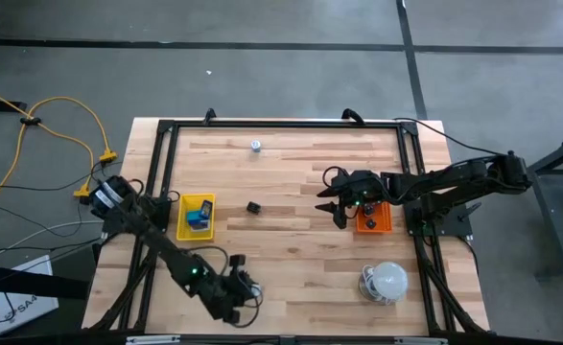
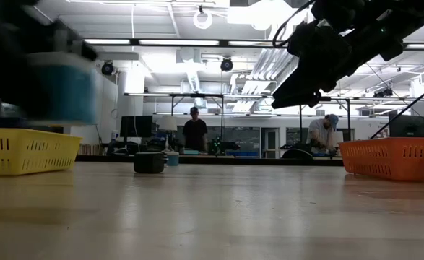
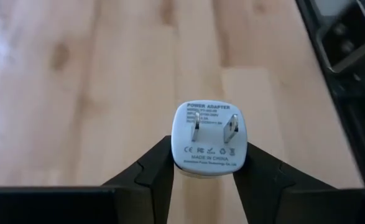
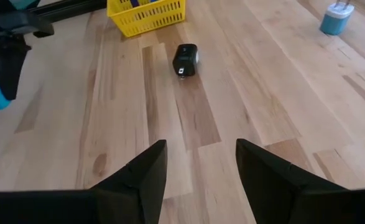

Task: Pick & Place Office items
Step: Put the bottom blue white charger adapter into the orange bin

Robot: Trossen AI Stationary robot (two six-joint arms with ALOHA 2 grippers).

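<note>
A white power adapter (image 3: pixel 208 137), prongs facing the wrist camera, sits pinched between the two dark fingers of the left gripper (image 1: pixel 246 284) near the table's front edge, apparently picked up for carrying to a tray. The yellow tray (image 1: pixel 182 219) on the left side of the wooden table (image 1: pixel 291 259) already holds a few blue pieces, which suggests it is the drop-off point for this arm. On the other side, the right gripper (image 1: pixel 337 203) hovers with its fingers spread and empty, just beside the orange tray (image 1: pixel 385 222), seemingly facing the remaining items. A small black block (image 4: pixel 184 60) lies loose on the bare wood between the two trays, and a blue-and-white plug (image 4: pixel 336 18) stands alone near the far edge, well apart from everything else. A white dome with a coiled cable (image 1: pixel 387 281) rests at the front right, and two people stand in the room beyond
</note>
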